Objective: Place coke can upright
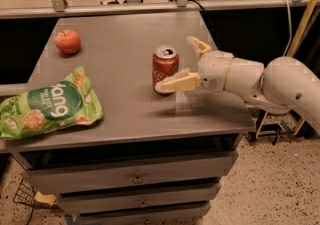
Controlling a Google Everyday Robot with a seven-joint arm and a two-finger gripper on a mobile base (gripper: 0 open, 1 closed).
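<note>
A red apple [67, 41] sits near the far left corner of the grey metal table [120, 116], a green snack bag [47, 108] lies flat at its near left edge, and closed drawers [135, 176] stack beneath.

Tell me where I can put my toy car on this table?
The biggest bare patch of the table is at the back, between the apple and the coke can. The front strip between the chip bag and the can is free too. It's crowded on the right, where the open gripper sits by the can.
</note>
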